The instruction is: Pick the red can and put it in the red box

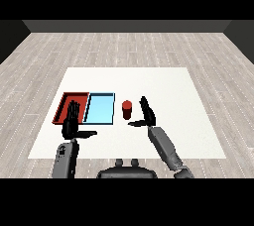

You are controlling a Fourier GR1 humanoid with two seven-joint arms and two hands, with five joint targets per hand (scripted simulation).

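If judged from the biggest thing down, begin with the white table (163, 86): carries two trays side by side on its left part and offers much bare surface all around, enough for rolling far after a knock.

Next, the red tray (74, 94) at the far left, with the light blue tray (100, 108) directly on its right, lying between the red one and the can. Means a long carry across the blue tray. Could end in the wrong tray if released too early.

Then the left hand (72, 121): hovers at the near edge of the red tray, fingers straight, thumb out to the side, holding nothing. Might block the way into the tray if kept there.

Then the right hand (147, 113): just to the right of the can, fingers straight and pointing up, thumb stretched toward the can, wide open, nothing grasped. Cannot tell whether touching the can or a little apart. Could push the can over by closing with the thumb first or too low. Could also close on air if not far enough forward.

Last, the red can (127, 110): upright on the table, between the blue tray and the right hand, outside both trays. Tall and narrow, so probably easy to tip; round, so likely to roll once down.
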